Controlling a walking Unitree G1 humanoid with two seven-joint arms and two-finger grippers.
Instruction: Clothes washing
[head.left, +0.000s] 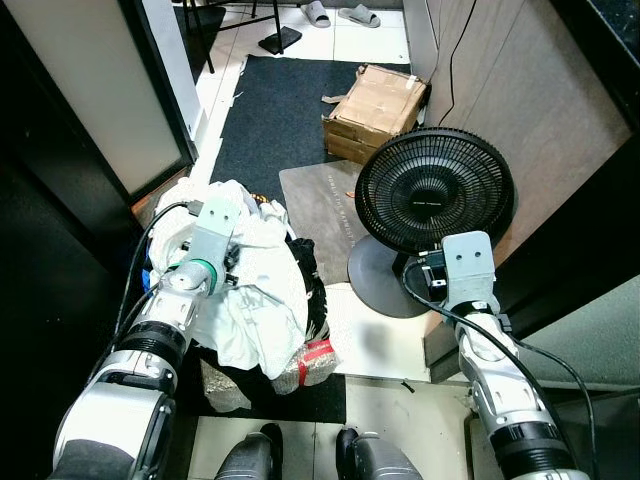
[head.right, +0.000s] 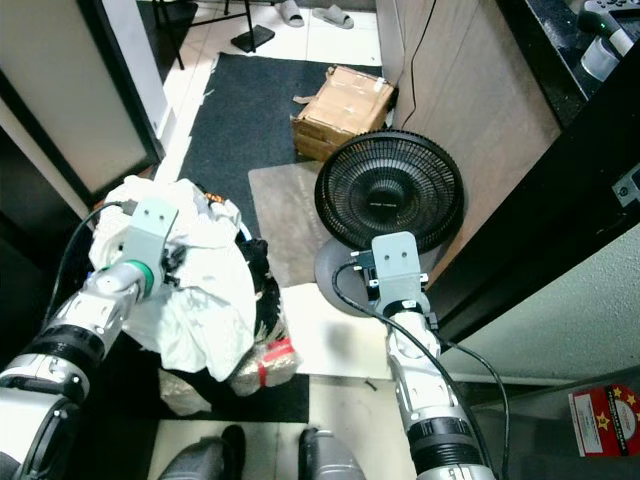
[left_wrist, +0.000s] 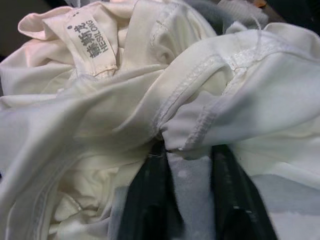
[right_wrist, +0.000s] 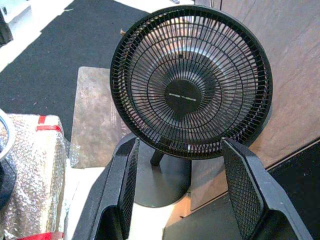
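Landmark: the black fan (head.left: 434, 192), standing on its round base on the floor against a brown wall panel.

Nearest the robot, its two dark feet (head.left: 300, 455) are showing at the bottom edge, on pale floor tile (head.left: 395, 345).

Left hand (left_wrist: 192, 200): buried in the heap of white clothes (head.left: 255, 290), which is sitting to the robot's left of the fan, just beside the fan's base. In the left wrist view the two black fingers (left_wrist: 155, 200) are pinching a fold of white and grey cloth between them, so the hand is grasping the clothes. A sewn-in label (left_wrist: 92, 42) with printed characters is lying on the cloth further along. The silver left arm is reaching forward over the heap.

Under the heap, toward the robot, a bubble-wrapped bundle (head.left: 305, 365) with red tape is poking out. Dark fabric is hanging on the fan side of the pile.

Right hand (right_wrist: 182, 185): hovering just in front of the fan, fingers (right_wrist: 245, 190) spread wide apart and holding nothing; the fan's grille and base are showing between them in the right wrist view.

Beside the fan's base, a grey mat (head.left: 320, 205) is lying on a larger dark rug (head.left: 270, 110). Beyond the fan, a cardboard box (head.left: 375, 110) is resting on that rug. Farthest out, a pair of grey slippers (head.left: 340, 14) is sitting on light tile.
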